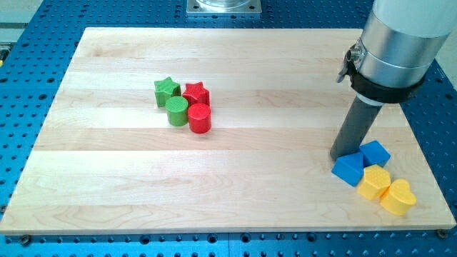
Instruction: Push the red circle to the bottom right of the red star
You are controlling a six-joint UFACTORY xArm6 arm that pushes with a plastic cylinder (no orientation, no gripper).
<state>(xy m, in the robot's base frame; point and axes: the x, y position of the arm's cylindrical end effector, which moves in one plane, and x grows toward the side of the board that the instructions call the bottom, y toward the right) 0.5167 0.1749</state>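
The red circle (200,118) stands near the board's middle left, touching the red star (195,93) just above it. A green star (166,90) sits left of the red star and a green circle (177,111) touches the red circle's left side. My tip (340,156) is far to the view's right, resting against the upper left of a blue block (348,170), well away from the red circle.
A second blue block (375,153), a yellow block (374,181) and a yellow heart (398,198) cluster at the lower right by my tip. The wooden board (107,178) lies on a blue perforated table. The arm's thick grey body (396,43) looms at the upper right.
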